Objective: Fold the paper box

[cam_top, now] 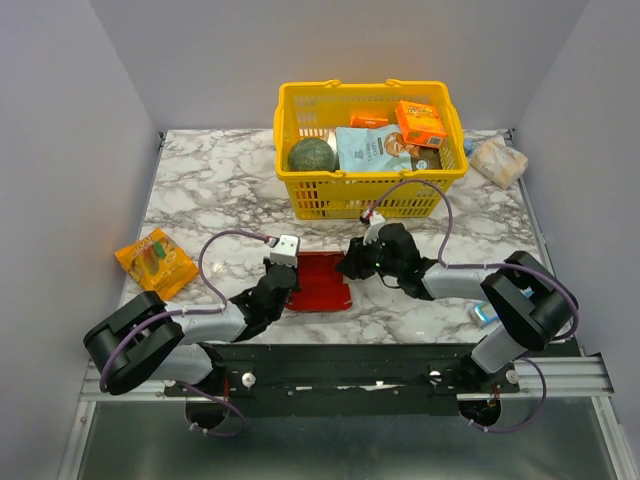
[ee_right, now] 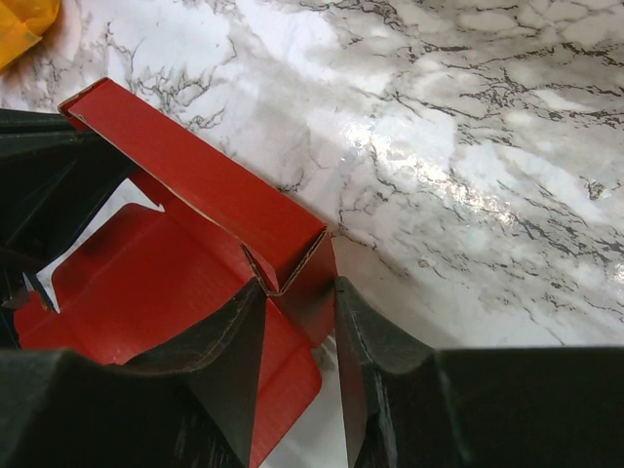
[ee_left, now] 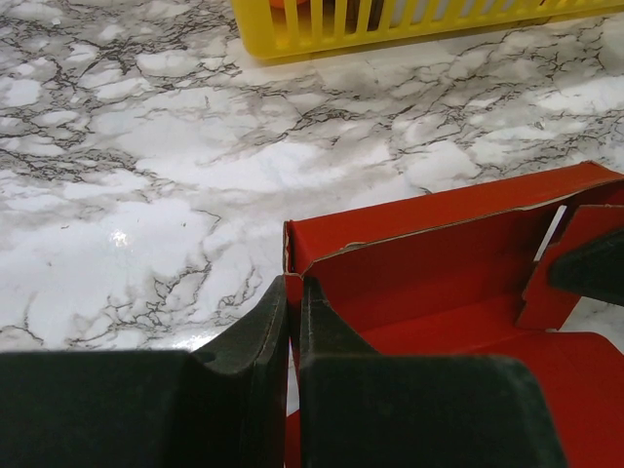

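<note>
Grey-veined white marble table (cam_top: 200, 190) inside pale walls. Between the two grippers, down on the marble: paper box (cam_top: 318, 282), bright red, base flat, far wall and side flaps raised. Pinched at its left corner by the left gripper (ee_left: 292, 292); fingers (ee_left: 249, 341) all but together, only the thin card wall between them. Around its right corner, the right gripper (ee_right: 300, 292), not yet holding it; fingers there partly apart, one either side of the folded corner, still closing on it. Red base spreading inward from each fingertip pair, toward the other gripper. Beyond both grippers, well apart from the box: yellow basket (cam_top: 330, 195) with packets inside. Out past the left gripper, away from the box: orange snack packet (cam_top: 155, 262), flat on the marble
</note>
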{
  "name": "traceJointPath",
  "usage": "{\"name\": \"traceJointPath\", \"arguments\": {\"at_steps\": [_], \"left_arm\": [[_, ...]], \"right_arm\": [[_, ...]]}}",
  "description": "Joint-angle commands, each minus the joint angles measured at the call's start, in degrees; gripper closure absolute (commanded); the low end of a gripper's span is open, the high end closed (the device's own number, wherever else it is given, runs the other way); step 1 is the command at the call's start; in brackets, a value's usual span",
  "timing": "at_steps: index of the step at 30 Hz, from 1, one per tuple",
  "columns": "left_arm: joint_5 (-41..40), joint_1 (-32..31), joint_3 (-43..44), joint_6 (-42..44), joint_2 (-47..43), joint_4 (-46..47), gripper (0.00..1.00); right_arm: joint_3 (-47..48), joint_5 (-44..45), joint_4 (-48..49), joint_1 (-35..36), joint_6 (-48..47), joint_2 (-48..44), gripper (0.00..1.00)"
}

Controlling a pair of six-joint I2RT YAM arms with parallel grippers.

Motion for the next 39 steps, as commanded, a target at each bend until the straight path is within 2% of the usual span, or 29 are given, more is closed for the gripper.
{"name": "traceJointPath", "arguments": {"at_steps": [1, 8, 9, 10, 11, 24, 29, 39], "left_arm": [[-0.55, -0.41, -0.56, -0.82, -1.07, 2.3, 1.0], [-0.55, -0.41, -0.56, -0.73, -1.16, 2.3, 1.0], [-0.81, -0.33, -0.65, -0.82, -1.16, 2.3, 1.0], [-0.9, -0.41, -0.73, -0.82, -1.33, 2.48, 1.0], [-0.99, -0.41, -0.82, -0.82, -1.42, 2.74, 1.0], [-0.55, -0.5, -1.26, -0.91, -2.47, 3.27, 1.0], [-0.9, -0.41, -0.74, -0.38, -3.09, 1.95, 1.0], [-3.71, -0.33, 0.58, 0.41, -5.11, -1.47, 1.0]], "right_arm": [[2.1, 2.75, 0.32, -0.15, -1.64, 1.26, 0.62], [4.39, 8.62, -5.48, 0.02, -2.17, 2.49, 0.71], [4.56, 9.68, -6.01, 0.2, -1.99, 2.58, 0.74], [4.65, 10.83, -7.23, 0.46, -1.56, 2.58, 0.83], [5.35, 13.27, -8.11, 0.64, -1.55, 2.93, 0.84], [13.97, 35.35, -23.14, 6.52, 0.47, 8.64, 0.92], [17.12, 43.42, -30.51, 7.93, 1.96, 10.48, 0.99], [23.1, 55.56, -43.53, 10.39, 7.85, 16.2, 0.99]]}}
